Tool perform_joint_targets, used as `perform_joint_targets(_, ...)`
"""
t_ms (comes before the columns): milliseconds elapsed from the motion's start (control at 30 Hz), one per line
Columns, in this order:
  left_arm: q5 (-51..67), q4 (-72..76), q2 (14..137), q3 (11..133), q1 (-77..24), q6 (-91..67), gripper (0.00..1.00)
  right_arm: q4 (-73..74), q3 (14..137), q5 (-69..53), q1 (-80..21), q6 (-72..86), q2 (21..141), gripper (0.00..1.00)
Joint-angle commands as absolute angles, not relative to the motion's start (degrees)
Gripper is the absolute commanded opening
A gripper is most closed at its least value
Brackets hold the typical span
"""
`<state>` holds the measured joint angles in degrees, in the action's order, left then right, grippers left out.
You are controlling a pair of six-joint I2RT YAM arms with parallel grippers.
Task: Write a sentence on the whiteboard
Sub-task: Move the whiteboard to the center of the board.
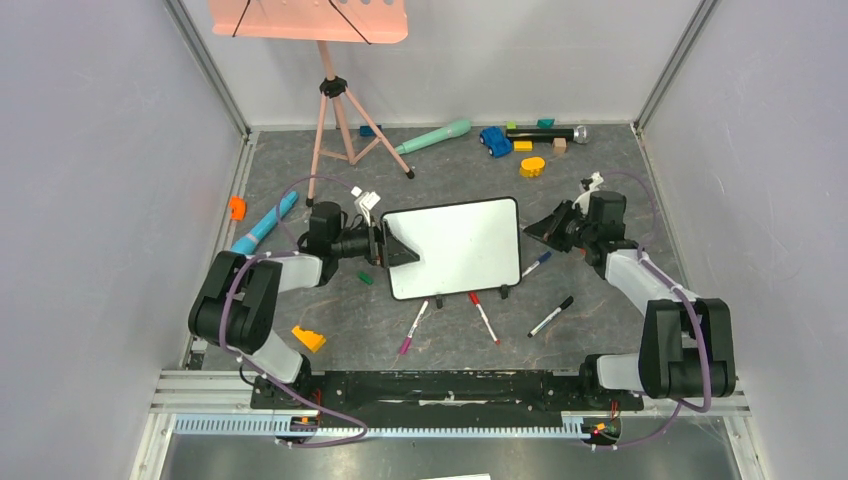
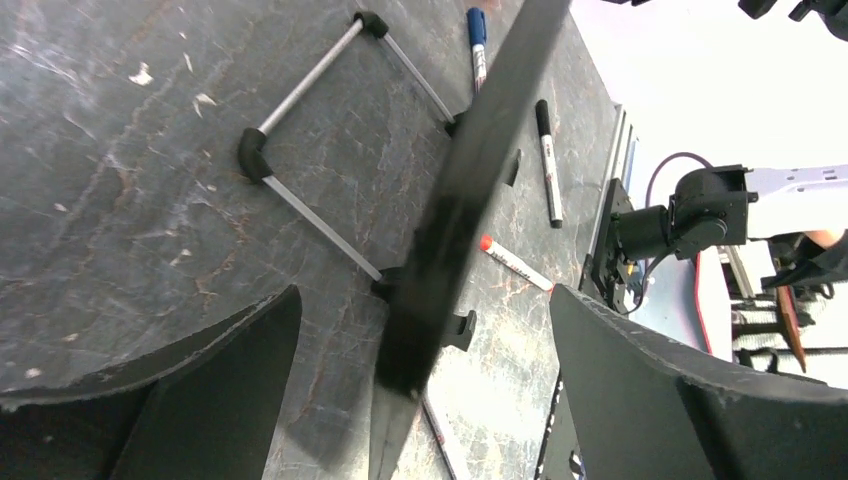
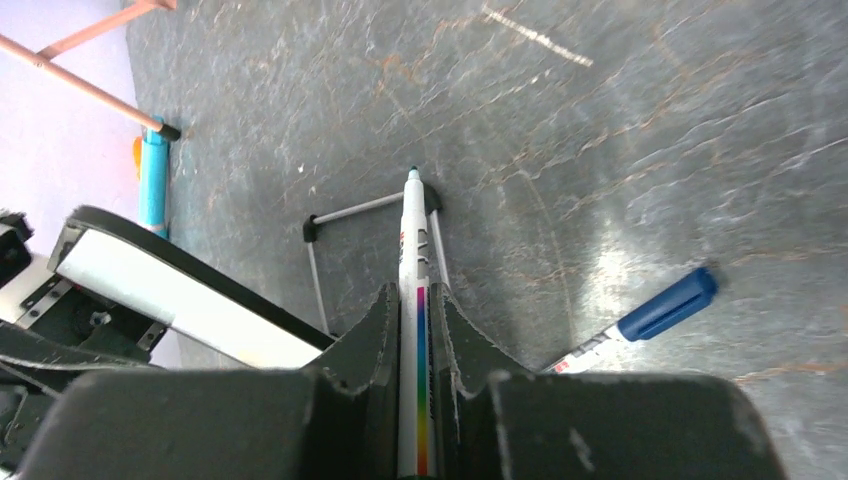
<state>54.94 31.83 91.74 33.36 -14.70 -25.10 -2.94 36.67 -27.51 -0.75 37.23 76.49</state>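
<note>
We see the whiteboard (image 1: 455,247) propped in the middle of the dark surface (image 1: 360,320). Its glossy face looks plain white from above, and its two black feet sit at the near edge. Our left claw (image 1: 384,245) sits at the board's left edge with its fingers (image 2: 225,385) spread wide. In the left wrist view the board's dark rim runs edge-on between them and touches neither. Our right claw (image 3: 415,300) hangs just off the board's right edge, clamped on a white marker (image 3: 410,225) with a rainbow stripe, its teal tip poking out ahead of the fingers. A blue-capped marker (image 1: 537,264) lies just beside the board's near right corner. A black marker (image 1: 551,316), a red marker (image 1: 484,318) and a purple marker (image 1: 413,327) lie loose on the surface near the feet. A pink tray (image 1: 310,20) on a tripod stands at the far left.
</note>
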Motion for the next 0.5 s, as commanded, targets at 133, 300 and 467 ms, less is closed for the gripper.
perform_joint_targets(133, 51.34, 33.71, 84.77, 33.71, -13.01, -23.27, 1.0, 4.42, 40.53, -24.12, 2.61, 32.34, 73.39, 0.0)
perform_joint_targets(300, 47.95, 30.8, 80.01, 33.01, -12.4, -23.71, 1.0, 6.93, 41.31, -21.9, 3.82, 33.11, 72.33, 0.0)
perform_joint_targets(467, 45.45, 22.85, 73.47, 32.9, -12.05, -21.34, 1.0, 11.79, 45.56, -18.86, 3.99, 31.92, 70.19, 0.0)
